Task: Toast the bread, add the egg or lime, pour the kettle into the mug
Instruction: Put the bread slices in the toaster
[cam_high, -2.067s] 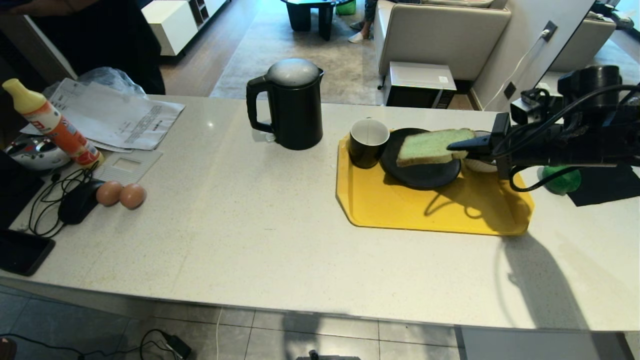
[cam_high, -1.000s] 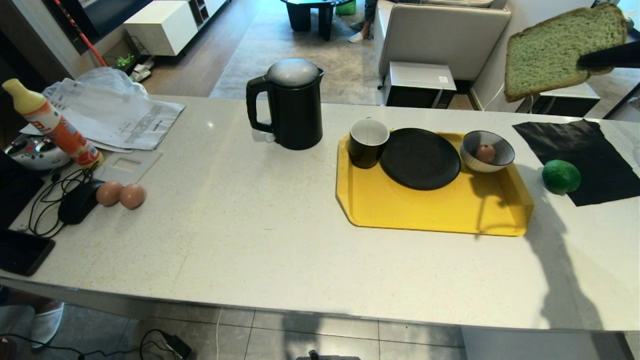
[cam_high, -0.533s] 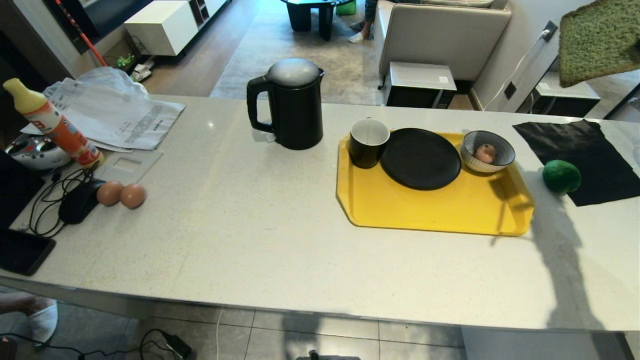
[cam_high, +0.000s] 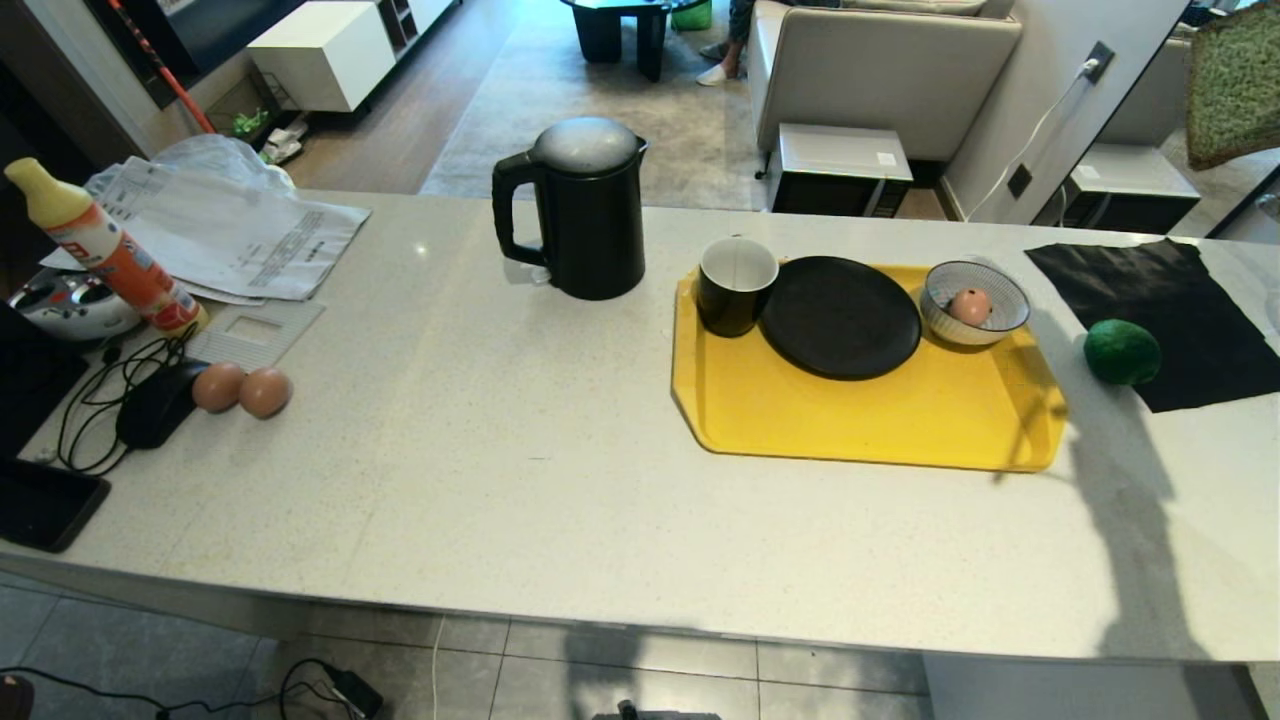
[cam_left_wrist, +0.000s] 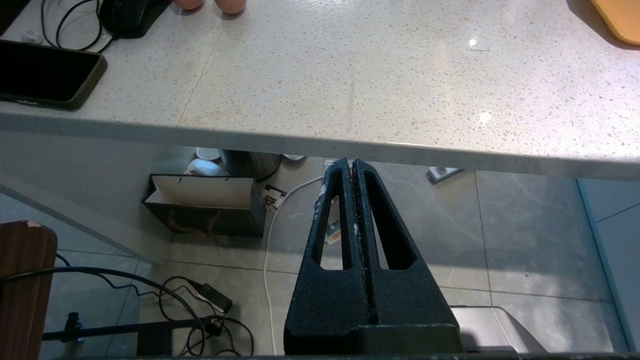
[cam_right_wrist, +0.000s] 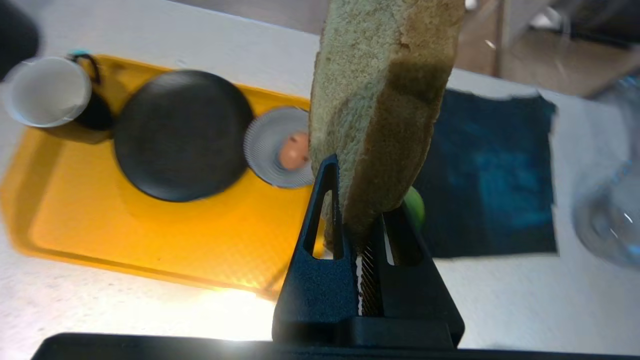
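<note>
Bread slice: pinched by one crust edge between the pressed jaws of the right gripper, standing up past the fingertips, high above the counter's right end over the black cloth and lime. Left gripper: jaws pressed together, empty, parked above counter height. Kettle: on the counter, left of the yellow tray bearing the mug, black plate and striped bowl with one egg.
</note>
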